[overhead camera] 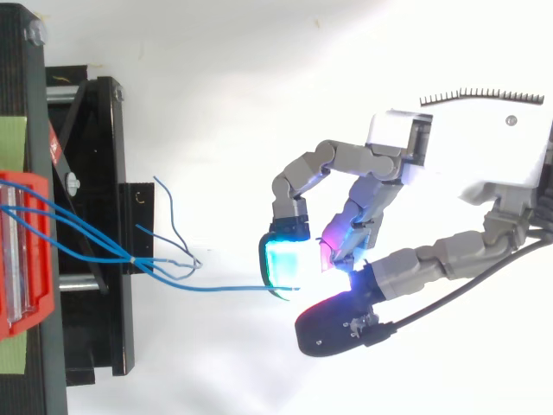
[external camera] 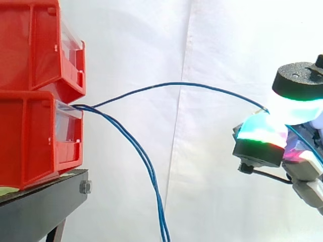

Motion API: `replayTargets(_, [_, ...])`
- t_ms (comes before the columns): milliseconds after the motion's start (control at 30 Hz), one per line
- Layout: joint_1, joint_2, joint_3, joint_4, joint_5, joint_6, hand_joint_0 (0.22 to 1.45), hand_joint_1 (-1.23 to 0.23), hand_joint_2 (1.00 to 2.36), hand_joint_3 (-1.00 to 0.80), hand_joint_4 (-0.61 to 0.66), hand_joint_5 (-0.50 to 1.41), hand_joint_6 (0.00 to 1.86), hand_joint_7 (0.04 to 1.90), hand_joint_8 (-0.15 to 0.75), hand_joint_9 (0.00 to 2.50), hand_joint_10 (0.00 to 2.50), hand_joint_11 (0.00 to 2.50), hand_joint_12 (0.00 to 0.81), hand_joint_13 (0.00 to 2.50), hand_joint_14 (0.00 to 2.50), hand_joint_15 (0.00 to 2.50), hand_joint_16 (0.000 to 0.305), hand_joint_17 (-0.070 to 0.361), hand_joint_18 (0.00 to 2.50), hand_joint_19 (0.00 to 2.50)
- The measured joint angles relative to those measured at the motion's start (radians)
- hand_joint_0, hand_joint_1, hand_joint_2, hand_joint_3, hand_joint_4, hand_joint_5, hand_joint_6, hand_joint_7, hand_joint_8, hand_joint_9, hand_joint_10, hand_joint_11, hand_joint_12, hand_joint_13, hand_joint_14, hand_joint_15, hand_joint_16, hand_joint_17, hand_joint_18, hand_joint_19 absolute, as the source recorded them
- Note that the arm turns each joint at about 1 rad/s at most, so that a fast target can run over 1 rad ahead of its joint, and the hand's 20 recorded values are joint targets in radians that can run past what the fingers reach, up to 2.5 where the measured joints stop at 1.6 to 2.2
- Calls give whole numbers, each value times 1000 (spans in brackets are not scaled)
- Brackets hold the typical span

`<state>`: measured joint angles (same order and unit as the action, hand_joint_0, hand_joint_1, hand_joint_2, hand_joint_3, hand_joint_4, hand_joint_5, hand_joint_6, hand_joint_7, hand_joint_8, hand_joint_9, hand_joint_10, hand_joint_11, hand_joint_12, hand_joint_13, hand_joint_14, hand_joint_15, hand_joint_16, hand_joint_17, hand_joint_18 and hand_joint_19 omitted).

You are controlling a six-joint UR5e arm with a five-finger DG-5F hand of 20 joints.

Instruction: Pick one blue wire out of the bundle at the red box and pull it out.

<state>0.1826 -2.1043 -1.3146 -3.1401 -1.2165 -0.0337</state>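
The robot hand (overhead camera: 467,147) pinches the free end of one blue wire (external camera: 186,83), which arcs slack to the red box (external camera: 30,141) well apart, so the pull should run directly away from that box.

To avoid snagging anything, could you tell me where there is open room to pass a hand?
Free above the held blue wire, between upper red bin and hand; beneath its arc, between the hanging blue wires and the hand. Crowded at the mouth of the lower red bin, where wires fan out.
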Motion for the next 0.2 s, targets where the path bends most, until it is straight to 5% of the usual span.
replayTargets(200, [0, 0, 0, 0, 0, 0, 584, -792, 1361, -58, 13, -100, 964, 1266, 414, 1111, 11, 709, 474, 1068, 17, 569, 64, 145, 1063, 504])
